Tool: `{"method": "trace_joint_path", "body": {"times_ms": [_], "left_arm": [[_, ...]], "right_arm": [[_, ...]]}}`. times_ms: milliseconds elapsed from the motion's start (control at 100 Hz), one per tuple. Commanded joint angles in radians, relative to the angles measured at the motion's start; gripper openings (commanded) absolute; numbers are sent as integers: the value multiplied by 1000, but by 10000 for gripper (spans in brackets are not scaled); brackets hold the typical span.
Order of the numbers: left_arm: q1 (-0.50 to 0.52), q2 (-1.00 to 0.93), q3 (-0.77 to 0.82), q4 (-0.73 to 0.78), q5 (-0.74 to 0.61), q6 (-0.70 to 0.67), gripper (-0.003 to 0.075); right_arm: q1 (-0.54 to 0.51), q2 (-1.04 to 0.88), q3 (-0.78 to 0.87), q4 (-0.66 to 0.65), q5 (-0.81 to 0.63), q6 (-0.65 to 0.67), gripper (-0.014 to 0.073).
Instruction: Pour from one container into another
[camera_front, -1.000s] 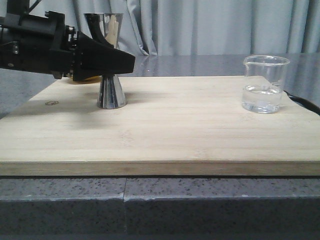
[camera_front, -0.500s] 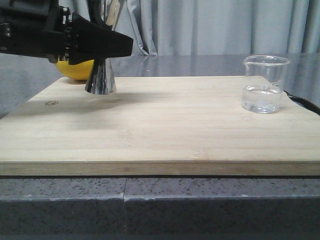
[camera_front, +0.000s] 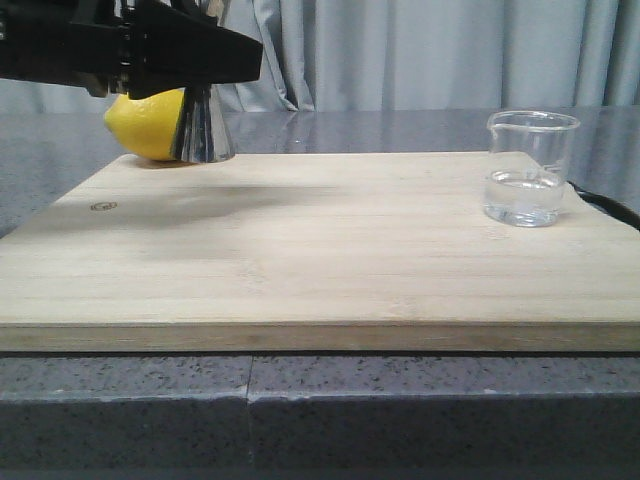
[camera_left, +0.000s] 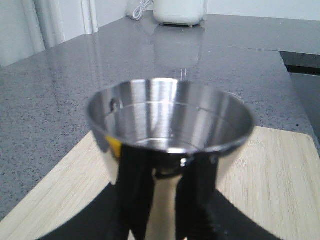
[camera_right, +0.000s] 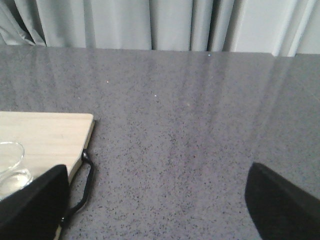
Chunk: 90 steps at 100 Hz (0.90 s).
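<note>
Over the far left corner of the wooden board (camera_front: 320, 250), in the front view, the left pincer (camera_front: 205, 55) grips the steel jigger (camera_front: 203, 125) at its waist, clear of the board and upright, just in front of a yellow lemon (camera_front: 145, 122). The glass beaker (camera_front: 530, 168), part full of clear liquid, stands well apart on the board's right side, so the jigger's open mouth lies far left of it; the right arm looks the nearer one to the beaker.

From the left wrist, the jigger (camera_left: 170, 125) shows a polished, mirror-bright cone with a round rim, black fingers (camera_left: 132, 185) clamped on its neck.

From the right wrist, the right pincer (camera_right: 150, 210) stands spread wide and empty over the speckled grey desk (camera_right: 190, 125), the beaker (camera_right: 11, 165) just beside one finger.
</note>
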<state>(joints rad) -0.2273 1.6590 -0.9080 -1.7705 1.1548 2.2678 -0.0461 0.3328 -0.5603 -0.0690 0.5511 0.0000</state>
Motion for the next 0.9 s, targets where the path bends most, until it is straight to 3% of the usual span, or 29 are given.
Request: {"method": "trace_joint_path", "body": {"times_ms": [0, 340, 670, 890], "left_arm": [[-9, -47, -25, -79, 113, -12, 199], [-9, -46, -25, -79, 102, -12, 199], [-9, -46, -25, -79, 102, -12, 199], [-9, -46, -25, -79, 102, -12, 199]], "right_arm": [[0, 59, -56, 0, -53, 0, 649], [22, 251, -194, 61, -6, -77, 649], [335, 386, -267, 28, 38, -78, 649], [373, 437, -258, 167, -51, -78, 649]]}}
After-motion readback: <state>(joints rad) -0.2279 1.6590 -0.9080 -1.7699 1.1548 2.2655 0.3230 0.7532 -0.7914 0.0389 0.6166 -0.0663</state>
